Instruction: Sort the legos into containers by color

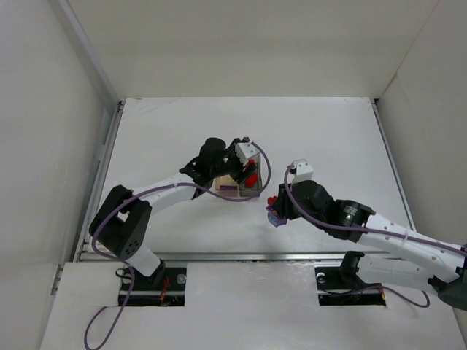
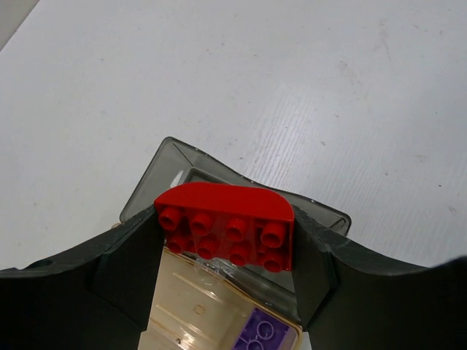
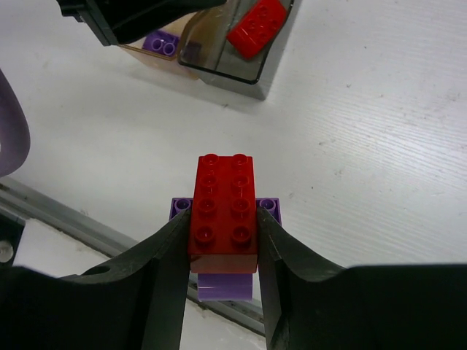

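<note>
Left wrist view: left gripper (image 2: 228,237) about half-open, pinching a curved red brick (image 2: 222,208) mid-frame above the grey bin (image 2: 155,179) and tan bin (image 2: 186,310); right wrist view: right gripper (image 3: 222,244), narrower, clamps a red lego (image 3: 225,193) stacked on a purple lego (image 3: 222,286), bottom centre.

White counter (image 1: 328,131), matt, faintly streaked with fine lines. Directly on it, about mid-surface: dark grey bin (image 2: 157,175), open-topped, sitting flat. Touching the grey bin's long side, on its left: translucent tan bin (image 2: 197,306), equal in size, also flat. Nearward of the grey bin, well apart, along the counter's front edge: metal rail (image 1: 241,256).
</note>
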